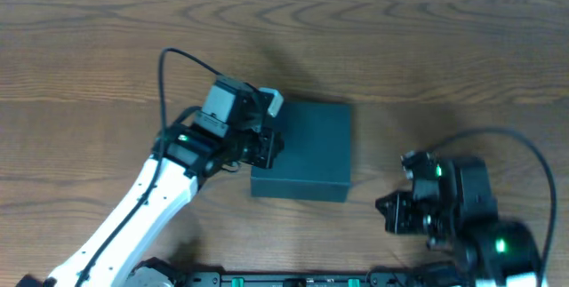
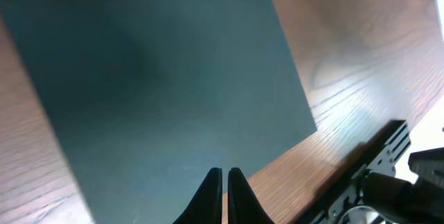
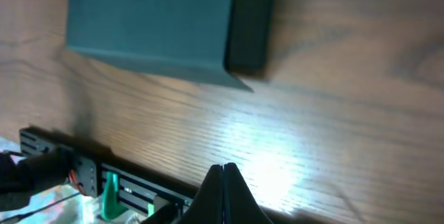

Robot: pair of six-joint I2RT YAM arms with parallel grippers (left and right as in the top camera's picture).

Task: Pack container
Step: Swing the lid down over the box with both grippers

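The left gripper [image 2: 223,177] has its fingers drawn together with only a sliver between them and nothing in its grasp; the container [image 2: 159,78], lid flat, lies directly ahead of the tips and fills most of that wrist view; from overhead the tips sit at its left edge, though whether they touch it is hard to tell. The right gripper [image 3: 223,172] is pressed fully closed and empty; the container sits ahead of its tips and off to the left, well apart, on the wooden table [image 1: 444,56]
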